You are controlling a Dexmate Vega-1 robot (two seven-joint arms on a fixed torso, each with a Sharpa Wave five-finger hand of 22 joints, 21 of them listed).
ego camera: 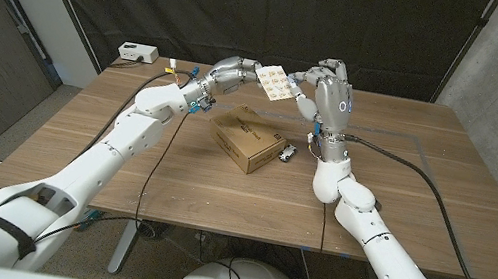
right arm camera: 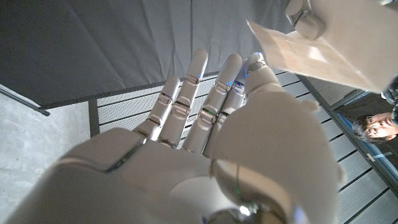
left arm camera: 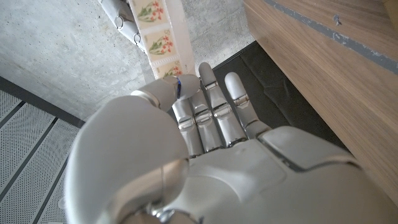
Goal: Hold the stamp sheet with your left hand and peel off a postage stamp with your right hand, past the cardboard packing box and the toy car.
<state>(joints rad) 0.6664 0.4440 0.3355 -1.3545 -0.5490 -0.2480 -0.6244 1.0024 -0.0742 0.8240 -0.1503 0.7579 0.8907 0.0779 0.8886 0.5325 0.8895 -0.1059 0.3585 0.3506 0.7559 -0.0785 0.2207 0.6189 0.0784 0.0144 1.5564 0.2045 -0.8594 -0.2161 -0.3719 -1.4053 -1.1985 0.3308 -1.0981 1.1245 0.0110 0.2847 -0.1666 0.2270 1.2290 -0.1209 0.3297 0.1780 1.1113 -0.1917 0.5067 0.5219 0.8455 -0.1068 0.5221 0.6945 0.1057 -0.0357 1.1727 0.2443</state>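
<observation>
Right hand contact with stamp sheet unclear

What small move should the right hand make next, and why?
Probably open its fingertips at the stamp sheet's near edge. The left hand holds the sheet up above the cardboard box, and the right hand sits beside it, fingers nearly closed.

Toy car too small for detail.

— Can any text, brand or number be read?
— None can be made out. Dark print is seen on the cardboard packing box, too small to read. On the stamp sheet held above that box, only flower pictures are shown.
</observation>
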